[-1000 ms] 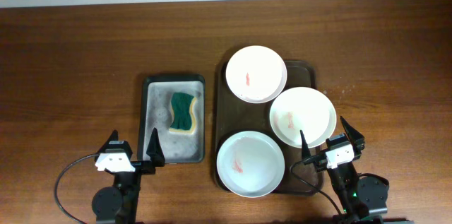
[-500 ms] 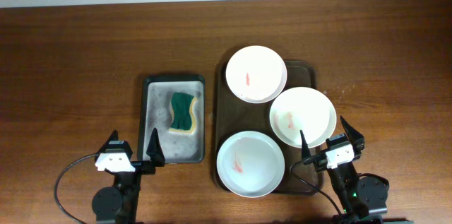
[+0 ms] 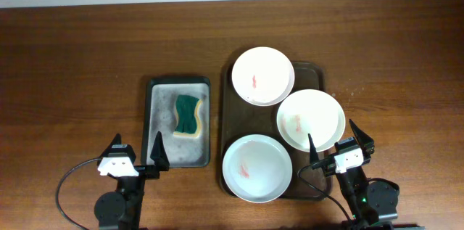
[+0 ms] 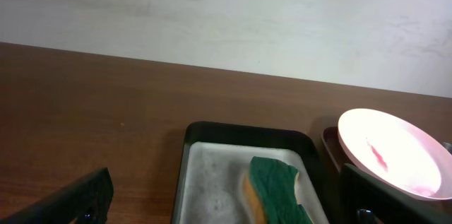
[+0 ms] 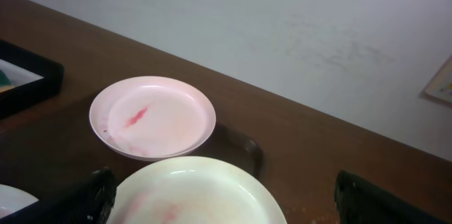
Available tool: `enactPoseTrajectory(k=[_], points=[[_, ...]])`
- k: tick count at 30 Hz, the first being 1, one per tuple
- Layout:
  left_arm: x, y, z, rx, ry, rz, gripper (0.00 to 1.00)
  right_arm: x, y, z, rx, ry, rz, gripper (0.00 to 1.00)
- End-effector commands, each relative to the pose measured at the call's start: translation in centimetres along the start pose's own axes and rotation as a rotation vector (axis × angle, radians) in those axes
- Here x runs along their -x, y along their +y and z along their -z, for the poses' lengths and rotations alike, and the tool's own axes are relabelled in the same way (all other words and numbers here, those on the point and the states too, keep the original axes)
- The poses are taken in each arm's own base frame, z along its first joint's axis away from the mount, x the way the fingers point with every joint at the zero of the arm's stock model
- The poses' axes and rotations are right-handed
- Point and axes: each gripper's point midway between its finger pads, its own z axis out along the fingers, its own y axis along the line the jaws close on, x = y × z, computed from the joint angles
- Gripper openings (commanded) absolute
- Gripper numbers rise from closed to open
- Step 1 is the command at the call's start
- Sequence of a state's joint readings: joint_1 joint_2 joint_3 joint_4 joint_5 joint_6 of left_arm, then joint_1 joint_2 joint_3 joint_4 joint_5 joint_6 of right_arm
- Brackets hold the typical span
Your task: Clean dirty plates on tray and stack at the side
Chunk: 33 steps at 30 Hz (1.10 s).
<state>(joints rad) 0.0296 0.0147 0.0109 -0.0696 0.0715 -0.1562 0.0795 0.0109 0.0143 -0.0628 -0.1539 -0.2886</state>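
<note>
both grippers spread wide and empty, three smeared plates on the tray

clock directions are read from above, with the table's far edge at 12. the left gripper (image 3: 136, 145) sits at the table's 7 o'clock, its fingers spread wide with nothing between them. it is at the 6 o'clock end of the small black tray (image 3: 163, 88), and no contact with it shows. the right gripper (image 3: 335, 141) sits at 5 o'clock, also spread wide and holding nothing. from above, one finger crosses the rim of the middle plate (image 3: 310, 120), but whether it touches cannot be told.

the brown tray (image 3: 310, 77) lies right of the table's centre, just beside the small black tray. it carries three white plates. the far plate (image 3: 262, 75) is at its 12 o'clock end and hangs over the rim. the middle plate is at 3 o'clock, jutting past that edge. the near plate (image 3: 257, 168) is at 6 o'clock. the plates sit close together, each with a small red smear at its centre.

a green and yellow sponge (image 3: 188, 114) lies in the small black tray, toward 12 o'clock, on a grey, bare bottom.
</note>
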Motion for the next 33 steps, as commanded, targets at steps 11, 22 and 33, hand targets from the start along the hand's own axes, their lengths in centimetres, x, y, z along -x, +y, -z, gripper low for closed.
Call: enactPoseTrajectory(k=[11, 22, 33], points=[[0.1, -0.2, 0.0, -0.013, -0.005, -0.017, 0.99, -0.3, 0.1, 0.0, -0.002, 0.005, -0.005, 0.99], [0.1, -5.1, 0.9, -0.293, 0.022, -0.001, 0.99, 2.3, 3.4, 0.5, 0.202, -0.115, -0.002, 0.99], [13.7, -6.8, 0.8, -0.216, 0.305, 0.079, 0.99, 15.7, 0.7, 4.6, 0.295, 0.164, -0.289, 0.99]])
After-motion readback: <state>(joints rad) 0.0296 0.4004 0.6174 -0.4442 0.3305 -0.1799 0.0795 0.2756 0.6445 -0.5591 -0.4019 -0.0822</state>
